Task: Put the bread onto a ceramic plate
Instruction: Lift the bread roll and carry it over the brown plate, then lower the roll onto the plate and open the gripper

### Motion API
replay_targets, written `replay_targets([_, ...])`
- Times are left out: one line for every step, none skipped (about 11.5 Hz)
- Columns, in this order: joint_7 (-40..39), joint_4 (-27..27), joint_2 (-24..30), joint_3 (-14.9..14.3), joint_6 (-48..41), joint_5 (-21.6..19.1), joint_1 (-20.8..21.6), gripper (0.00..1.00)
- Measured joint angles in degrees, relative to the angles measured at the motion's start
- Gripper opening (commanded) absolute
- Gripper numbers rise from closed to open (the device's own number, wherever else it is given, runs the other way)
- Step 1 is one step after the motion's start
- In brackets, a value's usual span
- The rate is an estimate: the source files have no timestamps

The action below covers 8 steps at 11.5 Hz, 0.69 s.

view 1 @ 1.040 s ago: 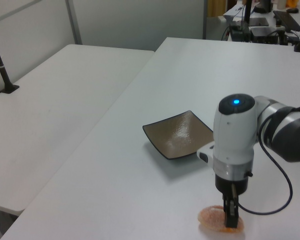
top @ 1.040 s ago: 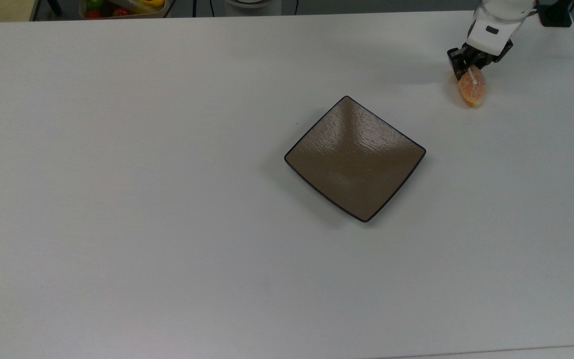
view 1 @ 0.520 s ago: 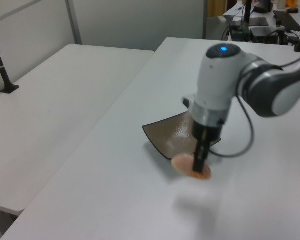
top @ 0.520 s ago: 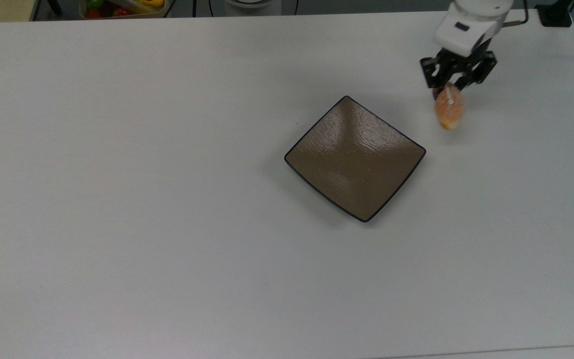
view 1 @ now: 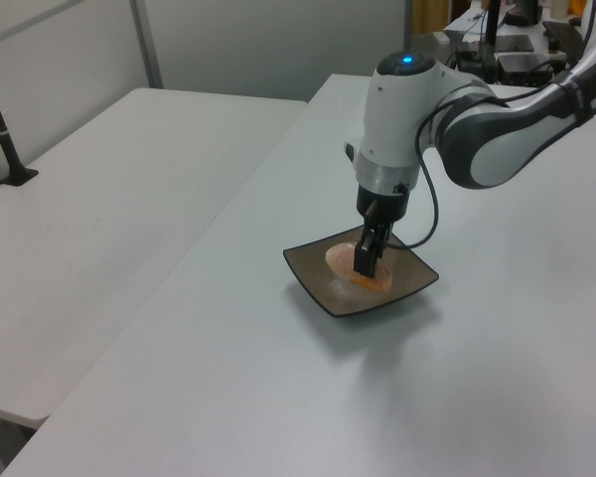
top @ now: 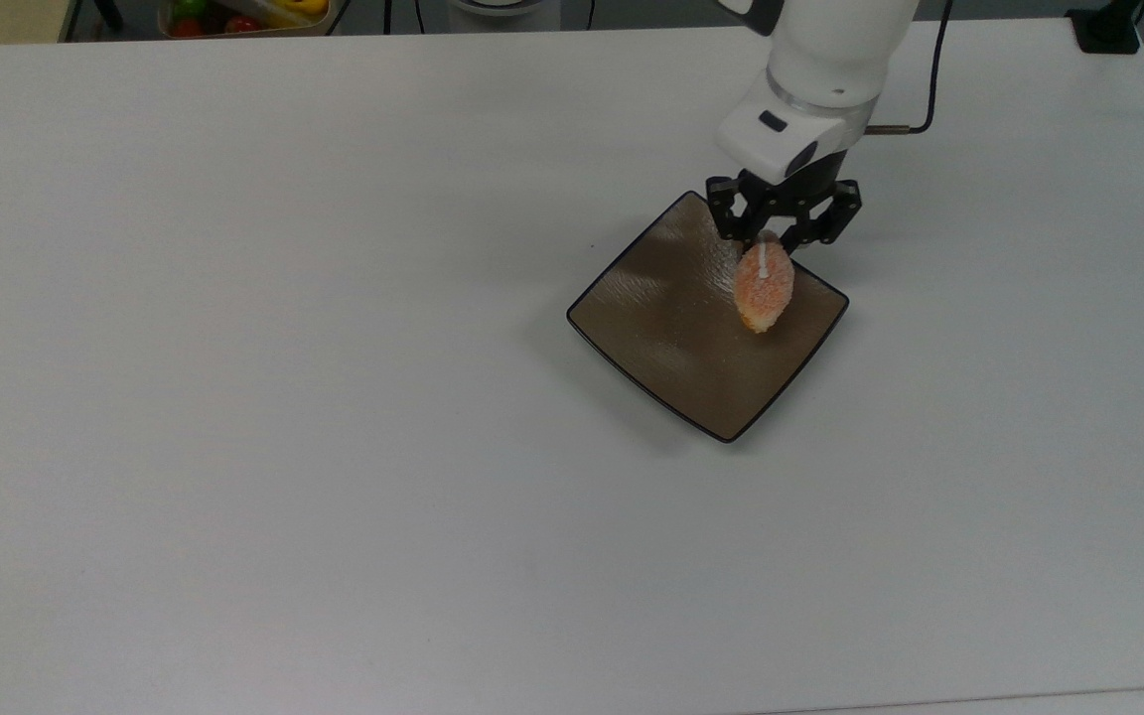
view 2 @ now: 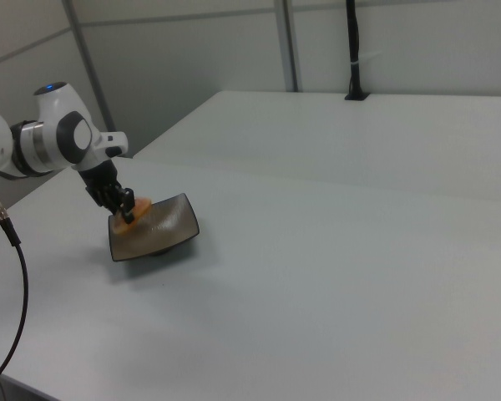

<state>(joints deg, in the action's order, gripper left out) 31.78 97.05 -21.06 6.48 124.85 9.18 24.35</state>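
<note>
Where the top view looks down, the gripper [top: 769, 238] clamps the bread [top: 764, 285] by one end, the bun over the ceramic plate [top: 671, 328]. Left view: bread [view 1: 350, 270] beneath the fingers, over the plate [view 1: 318, 286]. Right view: bread [view 2: 139, 203] beside the gripper [view 2: 126, 213], at the plate's [view 2: 159, 230] rim.

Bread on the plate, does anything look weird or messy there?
Nothing stands out. The gripper is shut on one end of the bread, with the bun over the ceramic plate, toward the top view's right corner. The plate sits flat on the white table, with no crumbs or spills showing.
</note>
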Motion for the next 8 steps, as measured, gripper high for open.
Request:
replay_targets([-0.3,0.1,-0.1,-0.3,0.0,0.0,-0.6,0.58])
replay_targets([-0.4,0.2,-0.2,-0.4,0.0,0.0,-1.1,0.92])
replay_targets([-0.4,0.2,-0.4,-0.5,0.0,0.0,-1.5,1.0])
replay_targets([-0.5,0.2,-0.5,-0.5,0.0,0.0,-1.8,1.0])
replay_targets([-0.5,0.3,-0.6,-0.5,0.0,0.0,-1.8,1.0])
replay_targets([-0.5,0.3,-0.6,-0.5,0.0,0.0,-1.8,1.0])
replay_targets([-0.5,0.3,-0.6,-0.5,0.0,0.0,-1.8,1.0])
replay_targets([-0.5,0.3,-0.6,-0.5,0.0,0.0,-1.8,1.0])
